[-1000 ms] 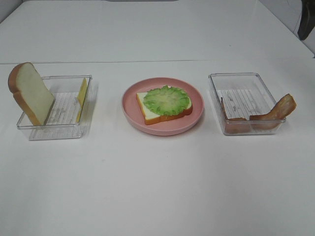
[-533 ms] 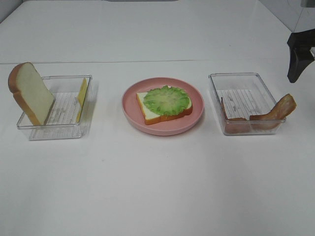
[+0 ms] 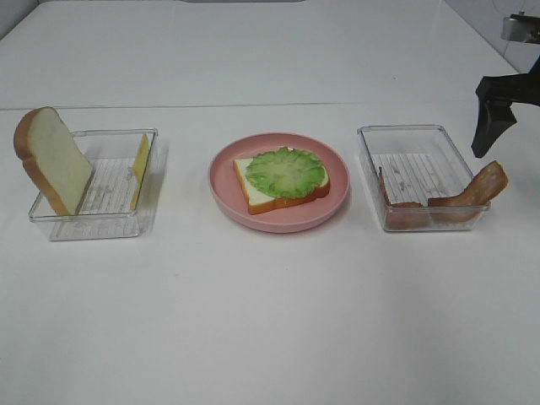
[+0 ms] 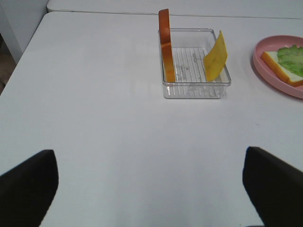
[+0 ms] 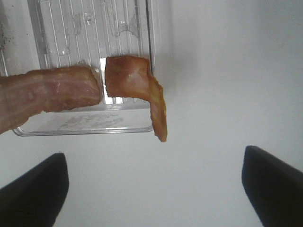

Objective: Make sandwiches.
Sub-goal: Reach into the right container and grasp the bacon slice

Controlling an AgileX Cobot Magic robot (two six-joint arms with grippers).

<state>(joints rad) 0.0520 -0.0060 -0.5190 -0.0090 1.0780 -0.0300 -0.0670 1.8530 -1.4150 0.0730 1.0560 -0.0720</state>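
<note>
Sandwich so far is bread plus lettuce on the pink plate, mid table. Left wrist: we see left end effector wide, empty, facing tray with bread slice, cheese. Right wrist: right end effector wide, empty, beside bacon.

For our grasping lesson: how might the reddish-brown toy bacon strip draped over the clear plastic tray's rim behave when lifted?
Probably bendy: the reddish-brown bacon strip curves over the clear plastic tray's rim. Likely light, since it looks thin.

A white table with a seam across its far part, evenly lit.
</note>
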